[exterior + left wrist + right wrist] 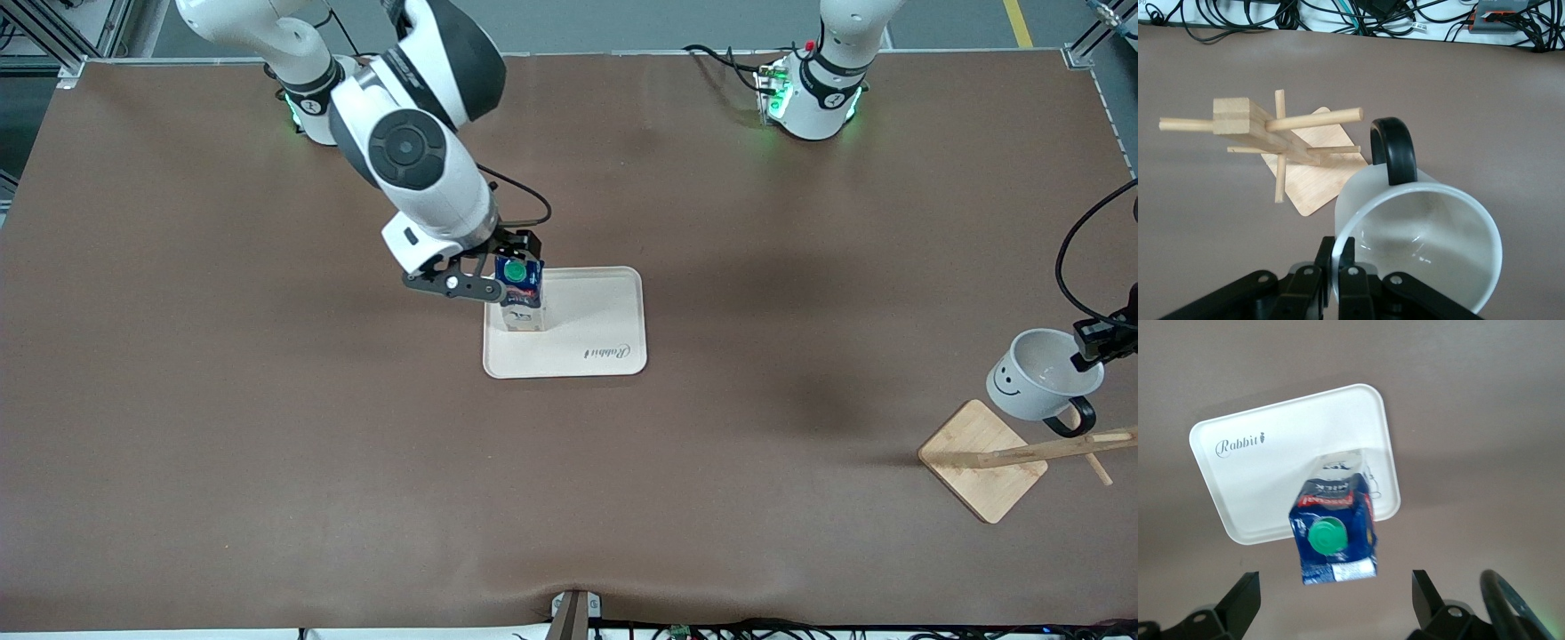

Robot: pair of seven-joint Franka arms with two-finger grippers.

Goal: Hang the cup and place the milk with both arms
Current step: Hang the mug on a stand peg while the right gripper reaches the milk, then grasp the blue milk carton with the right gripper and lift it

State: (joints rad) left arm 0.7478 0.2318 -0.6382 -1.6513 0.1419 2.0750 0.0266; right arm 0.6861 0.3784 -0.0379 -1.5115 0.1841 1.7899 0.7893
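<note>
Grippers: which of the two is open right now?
The right gripper, fingers spread wide, above the milk on the tray. The left gripper is clamped on the cup rim.

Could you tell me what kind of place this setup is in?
Probably a robotics lab: two Franka arms bolted to a brown-covered table, cable bundles along its edge, and an aluminium frame at one corner.

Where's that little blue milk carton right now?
The milk stands upright on the white tray in mid-table, at the tray's edge toward the right arm's end. The open right gripper sits above its top, fingers apart from it.
</note>
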